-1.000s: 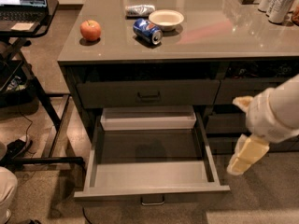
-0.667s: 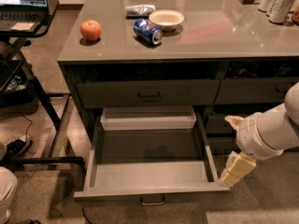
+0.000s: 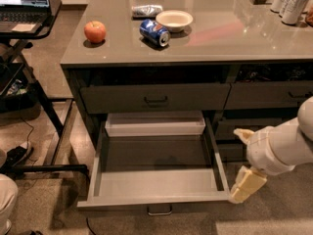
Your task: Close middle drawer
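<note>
The middle drawer [image 3: 156, 180] is pulled far out below the closed top drawer [image 3: 155, 98]. It has a plain grey box interior, and its dark front edge carries a small bar handle [image 3: 159, 210] at the bottom of the view. My gripper [image 3: 247, 185], pale yellow on a white arm, hangs low at the drawer's right front corner, close beside its front edge. I cannot tell whether it touches the drawer.
A pale shallow tray [image 3: 154, 124] sits at the back of the drawer opening. On the counter [image 3: 220, 43] lie an apple [image 3: 95, 31], a blue can [image 3: 154, 32], a white bowl [image 3: 173, 19] and cans at the far right. A laptop stand [image 3: 29, 28] is to the left.
My gripper has moved down and left, from beside the right-hand cabinet to the drawer's right front corner. The drawer has not visibly moved.
</note>
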Controlling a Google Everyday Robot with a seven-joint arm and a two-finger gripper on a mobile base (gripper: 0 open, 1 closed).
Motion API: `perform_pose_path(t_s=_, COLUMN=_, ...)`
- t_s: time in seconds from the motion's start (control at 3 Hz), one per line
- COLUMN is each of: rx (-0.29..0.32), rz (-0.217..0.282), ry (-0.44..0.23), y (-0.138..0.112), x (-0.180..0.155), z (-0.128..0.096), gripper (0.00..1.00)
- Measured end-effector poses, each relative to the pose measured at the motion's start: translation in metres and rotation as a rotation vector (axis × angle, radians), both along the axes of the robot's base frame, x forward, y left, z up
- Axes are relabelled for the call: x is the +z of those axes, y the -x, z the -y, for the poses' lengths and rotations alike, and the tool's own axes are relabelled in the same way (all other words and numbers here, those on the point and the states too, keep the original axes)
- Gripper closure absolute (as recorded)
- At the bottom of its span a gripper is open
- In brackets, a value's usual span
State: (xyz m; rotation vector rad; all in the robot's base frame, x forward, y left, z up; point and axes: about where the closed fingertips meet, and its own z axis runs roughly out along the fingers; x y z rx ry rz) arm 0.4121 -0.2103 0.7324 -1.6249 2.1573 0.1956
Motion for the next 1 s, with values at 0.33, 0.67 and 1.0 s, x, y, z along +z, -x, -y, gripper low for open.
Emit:
perform_pose_path(t_s=0.33, rx=0.032, rz=-0.081, ry=-0.059, y=0.021, x=-0.061, z=-0.014, gripper=0.0)
perform_pose_path(t_s=0.67, rx=0.06, rz=-0.176, ry=-0.1, y=0.052, x=-0.127, z=-0.032, gripper=0.19)
perform_pose_path(t_s=1.0, rx=0.068, rz=-0.241, ry=-0.134, y=0.072, x=-0.193, z=-0.045, gripper=0.43)
